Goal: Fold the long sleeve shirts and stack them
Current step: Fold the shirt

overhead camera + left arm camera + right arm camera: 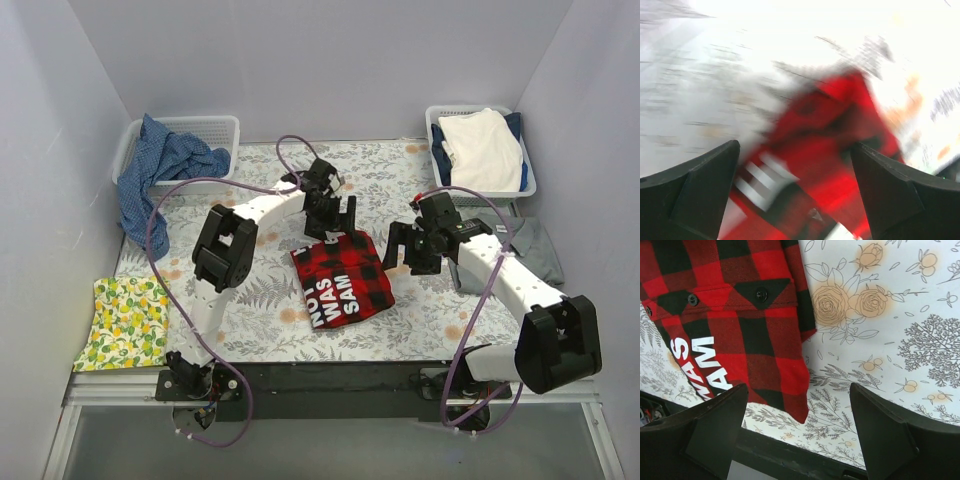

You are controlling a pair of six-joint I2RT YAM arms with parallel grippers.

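Note:
A folded red-and-black plaid shirt with white lettering lies in the middle of the floral table. It shows blurred in the left wrist view and sharp in the right wrist view. My left gripper is open and empty just above the shirt's far edge. My right gripper is open and empty beside the shirt's right edge, above bare table. A grey shirt lies at the right, partly under my right arm.
A white basket at the back left has a blue cloth spilling out. A basket at the back right holds a cream and navy pile. A lemon-print cloth lies at the front left.

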